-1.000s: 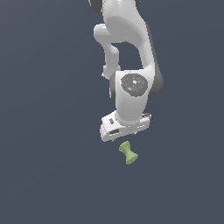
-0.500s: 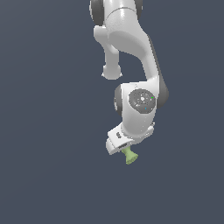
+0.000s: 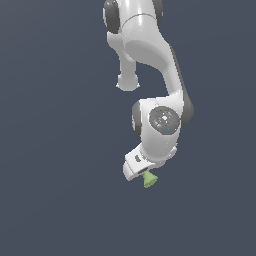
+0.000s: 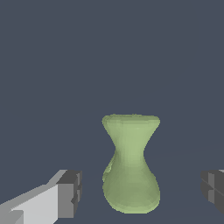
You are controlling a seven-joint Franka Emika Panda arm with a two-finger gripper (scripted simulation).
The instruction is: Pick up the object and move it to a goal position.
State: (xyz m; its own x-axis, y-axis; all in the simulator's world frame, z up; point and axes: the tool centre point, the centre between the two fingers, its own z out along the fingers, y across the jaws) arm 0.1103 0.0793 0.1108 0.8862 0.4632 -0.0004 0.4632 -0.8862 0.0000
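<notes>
**Spread gripper straddles the green object**

Nearest in the wrist view are the two dark fingertips point(image 4: 70, 192), one at each side of the frame, the nearer one carried on a pale grey finger body. They stand wide apart and neither touches anything, so the gripper point(image 4: 142, 190) is released, with clear grey background showing on both sides of what lies between them.

Between the fingertips sits the object point(image 4: 130, 164), a light-green hourglass-shaped piece. Its bulbous end lies level with the fingertips, its narrow waist comes next, and its flat flared end lies farthest from the camera. It is closer to the fingertip on the pale finger's side than to the other, but a gap remains on each side.

In the exterior view the same object point(image 3: 149, 180) shows as a small green shape poking out just below the white hand of the arm, its flared end pointing down and its upper part hidden behind the hand. The gripper point(image 3: 145, 175) itself is mostly masked by the hand's pale block, so its fingers cannot be made out there.

Above the hand rises the Panda arm point(image 3: 150, 60): a round wrist joint with a grey disc face, then a white link with a dark band, climbing to the shoulder at the frame's top. All around is plain dark grey-blue.
</notes>
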